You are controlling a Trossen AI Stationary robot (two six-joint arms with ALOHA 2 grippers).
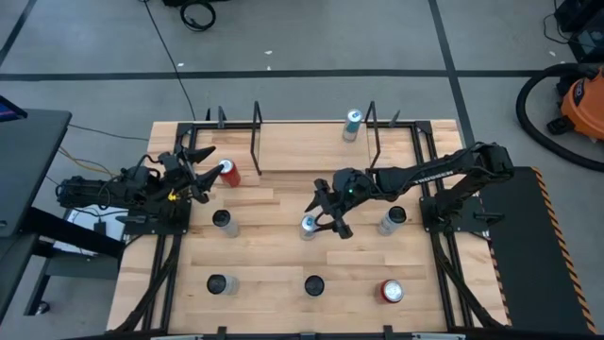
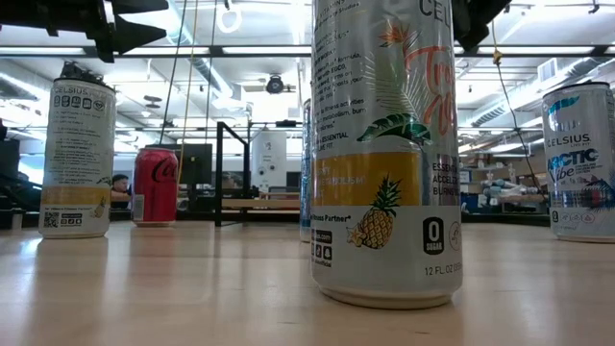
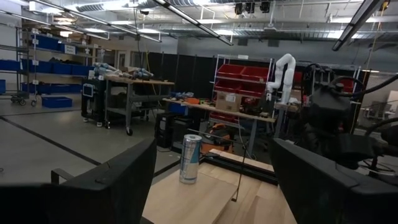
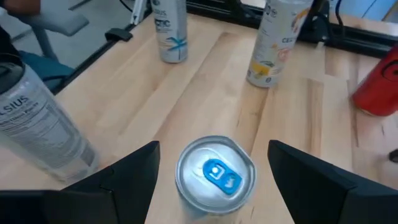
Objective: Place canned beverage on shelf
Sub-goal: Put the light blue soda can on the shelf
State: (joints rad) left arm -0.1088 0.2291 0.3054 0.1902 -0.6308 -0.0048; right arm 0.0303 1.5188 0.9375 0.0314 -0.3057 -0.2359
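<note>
The right end effector [image 1: 318, 222] sits near the middle of the high view, its two fingers spread open to either side of a silver can [image 1: 308, 226] with a blue tab; the right wrist view shows that can [image 4: 215, 176] upright between the fingers with a gap on each side, so nothing is gripped yet. From there the right arm runs back toward the frame's right edge, stretched low across the desk [image 1: 274, 274]. The left end effector [image 1: 193, 170] hangs at the left of the high view, close beside a red can [image 1: 228, 172], its fingers apart and holding nothing; its wrist view looks past them toward the shelf. The shelf [image 1: 302, 146] lies along the top of the high view and carries a single can [image 1: 352, 125] near its right rod frame, so I judge the task barely started: one can placed, three spots apparently free. Seven cans stand on the desk below it, the silver one likely next to be grasped, lifted and carried up.
</note>
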